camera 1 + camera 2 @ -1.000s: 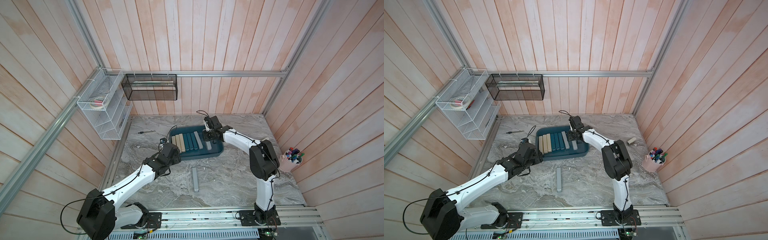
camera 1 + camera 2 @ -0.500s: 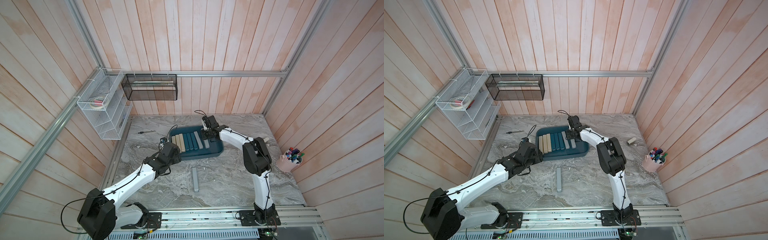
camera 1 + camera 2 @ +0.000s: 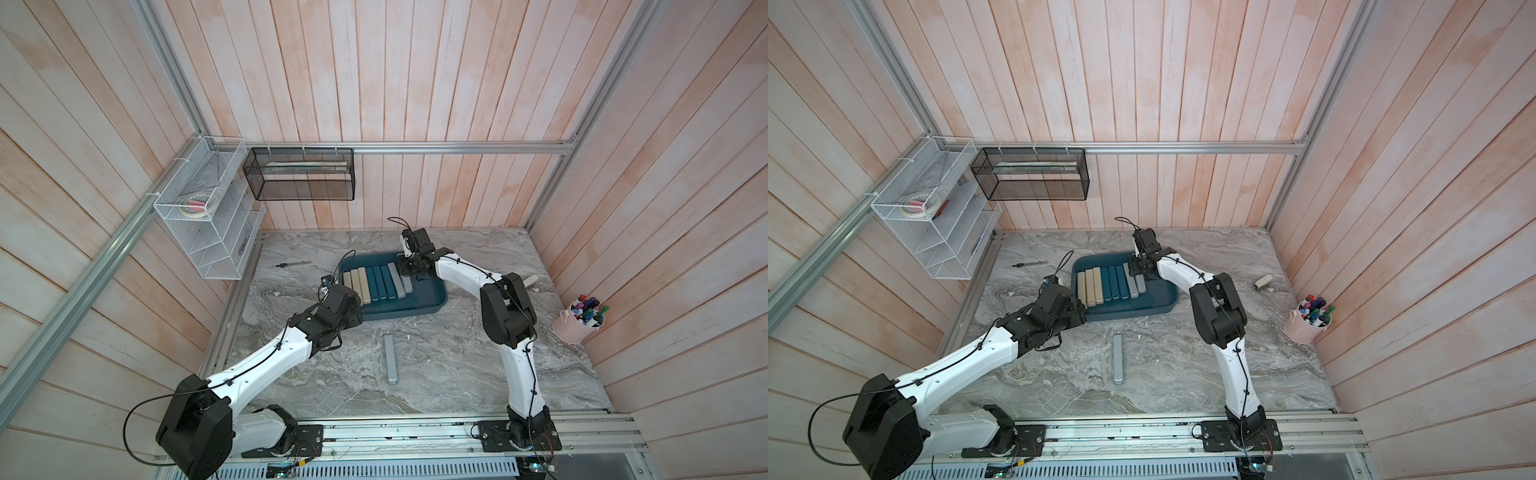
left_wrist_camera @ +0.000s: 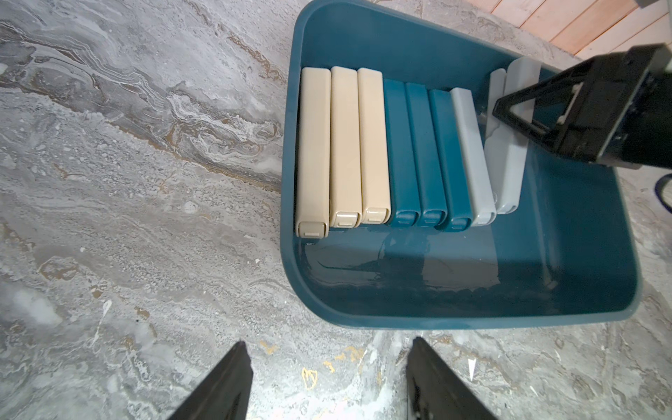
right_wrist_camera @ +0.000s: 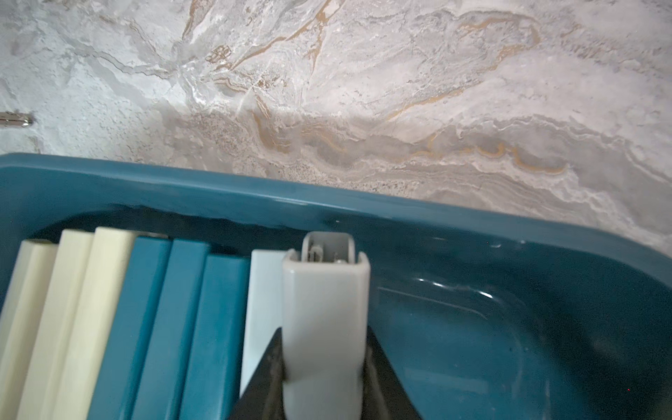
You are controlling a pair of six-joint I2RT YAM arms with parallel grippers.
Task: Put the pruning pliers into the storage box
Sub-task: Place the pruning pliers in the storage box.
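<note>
My right claw (image 5: 323, 367) grips a grey bar (image 5: 325, 309) inside the tray (image 5: 363, 198), beside seven bars (image 4: 396, 152) in a row, bare floor beyond. My left claw (image 4: 329, 342) gapes empty outside the tray's rim. A loose bar (image 3: 390, 359) lies well apart on the marble table (image 3: 457, 365).

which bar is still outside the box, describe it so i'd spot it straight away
On the marble table, find the dark teal storage box near the back middle. In front of it, toward the arm bases, a lone light grey bar lies on bare marble. The other bars sit side by side inside the box; this one is outside.
</note>
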